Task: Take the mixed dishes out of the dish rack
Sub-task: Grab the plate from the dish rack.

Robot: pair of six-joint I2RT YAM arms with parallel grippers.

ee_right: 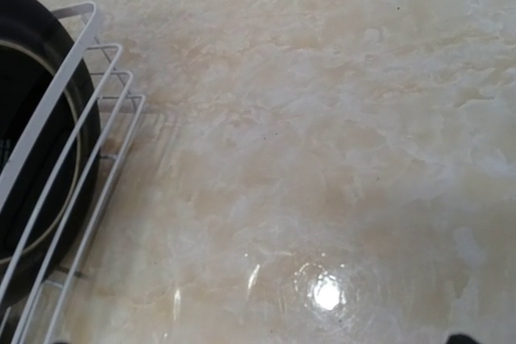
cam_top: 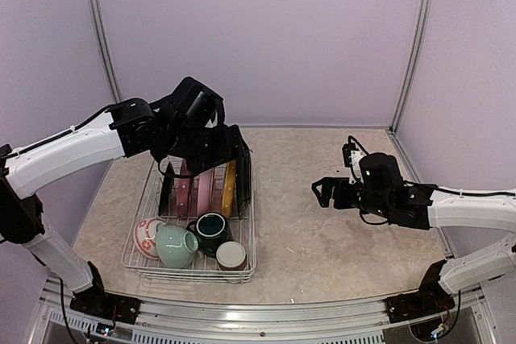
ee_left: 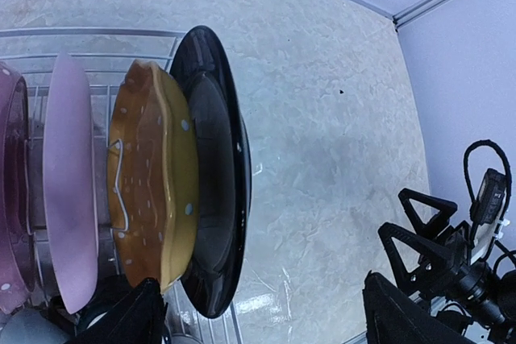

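Left gripper [ee_left: 262,318] is seen spread wide by the black plate [ee_left: 218,167], rightmost in the dish rack [cam_top: 187,277], left on the table [cam_top: 322,247]; its fingertips are cropped. Right gripper [cam_top: 325,192] is held open, far right.

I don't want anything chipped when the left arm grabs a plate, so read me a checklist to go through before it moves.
1. Left gripper open: ok.
2. Black plate inside its opening: not yet.
3. Yellow plate clear of the finger beside it: cannot tell, they sit very close.
4. Black plate upright in the rack: ok.
5. Right gripper open, empty, apart from the rack: ok.
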